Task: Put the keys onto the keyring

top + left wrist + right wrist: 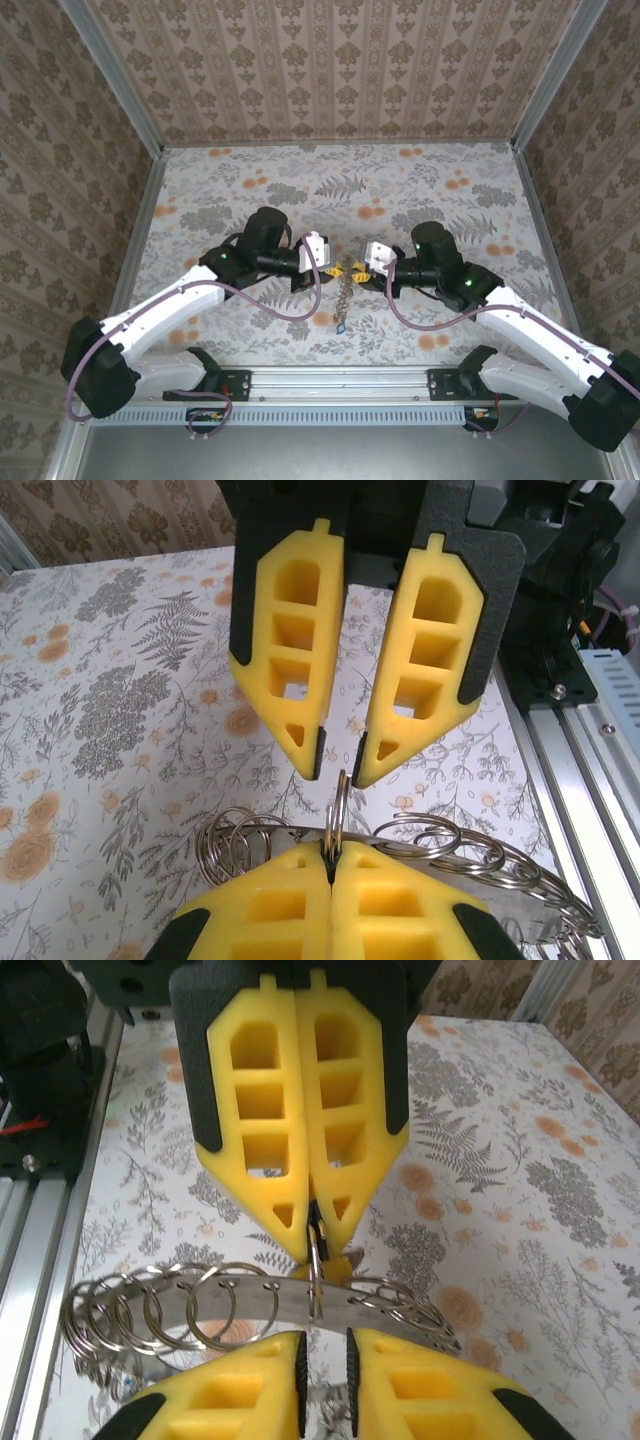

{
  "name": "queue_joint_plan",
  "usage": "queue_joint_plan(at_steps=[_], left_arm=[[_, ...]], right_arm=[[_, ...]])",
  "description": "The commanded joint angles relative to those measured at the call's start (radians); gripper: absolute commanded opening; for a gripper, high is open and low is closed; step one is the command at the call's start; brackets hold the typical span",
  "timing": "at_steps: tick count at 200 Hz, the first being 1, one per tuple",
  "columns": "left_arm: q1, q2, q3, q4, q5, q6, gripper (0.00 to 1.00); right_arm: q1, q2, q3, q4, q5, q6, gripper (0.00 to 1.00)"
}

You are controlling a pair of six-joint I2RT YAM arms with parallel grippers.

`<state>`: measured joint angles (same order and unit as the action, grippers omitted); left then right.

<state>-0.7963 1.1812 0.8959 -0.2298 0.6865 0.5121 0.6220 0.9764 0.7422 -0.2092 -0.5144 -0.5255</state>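
- Centre of the floral-printed surface (420,180): my two arms meet tip to tip. The silvery-grey keyring of small wire loops (346,295) trails from between them toward the near edge.
- Left gripper (312,1245): yellow jaws pressed together, pinching one upright loop of the keyring (250,1300).
- Right gripper (341,766): jaws spread a little, tips poised just at the top of that loop and not closed on it.
- A small blue-headed key (342,325) seems to sit at the keyring's near end; I cannot tell whether it is threaded on.
- My read: the keyring is held ready, neither gripper carries a key, and most of the threading is left to do.
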Motion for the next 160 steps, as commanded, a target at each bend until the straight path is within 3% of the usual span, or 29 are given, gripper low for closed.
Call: queue_joint_plan(at_steps=[1,105,142,160], left_arm=[[-0.012,0.01,0.064,-0.093,-0.011,0.066,0.0],[-0.033,0.084,0.127,-0.148,0.001,0.075,0.0],[-0.035,0.087,0.127,-0.143,0.025,0.067,0.0],[-0.034,0.086,0.123,-0.137,0.03,0.063,0.0]], right_arm=[[-0.002,0.018,0.056,-0.112,0.034,-0.055,0.23],[0.021,0.093,0.118,-0.184,-0.025,-0.062,0.24],[0.027,0.115,0.119,-0.168,-0.02,-0.045,0.18],[0.028,0.122,0.121,-0.162,-0.029,-0.031,0.07]])
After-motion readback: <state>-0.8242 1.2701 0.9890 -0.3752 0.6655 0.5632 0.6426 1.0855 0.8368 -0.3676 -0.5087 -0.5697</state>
